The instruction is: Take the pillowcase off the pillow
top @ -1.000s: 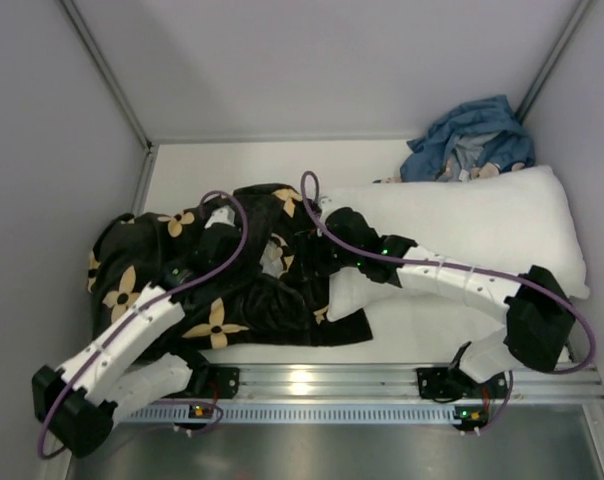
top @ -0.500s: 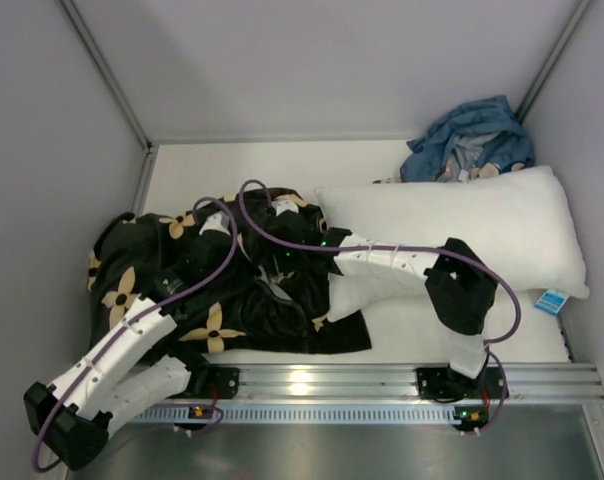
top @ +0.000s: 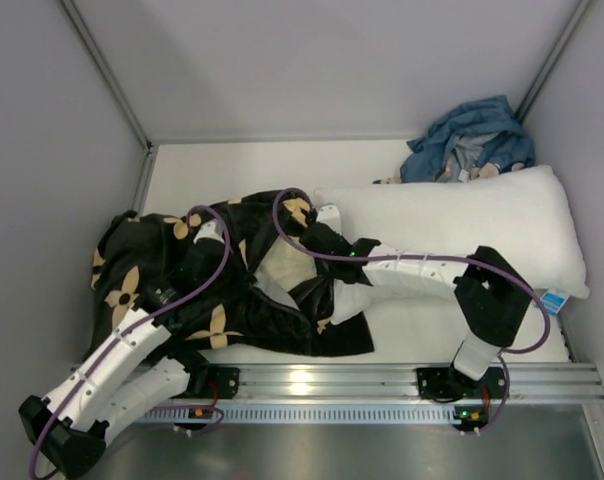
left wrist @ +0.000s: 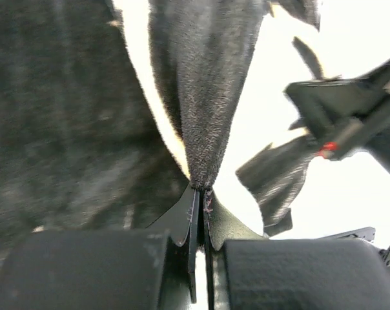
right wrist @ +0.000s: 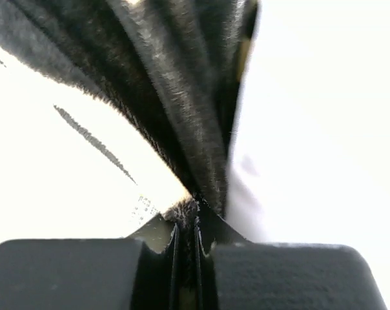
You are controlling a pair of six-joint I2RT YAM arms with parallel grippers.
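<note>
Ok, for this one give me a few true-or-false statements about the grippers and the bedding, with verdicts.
1. The left gripper and the right gripper are both shut on the pillowcase. True.
2. The pillow is fully out of the pillowcase. False: only a cream patch shows in the opening.
3. The blue cloth lies in the far right corner, behind the white pillow. True.
4. The pillowcase covers the blue cloth. False: they lie well apart.

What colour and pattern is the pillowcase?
The pillowcase is black with tan four-petal flowers, clearest in the top external view.
</note>
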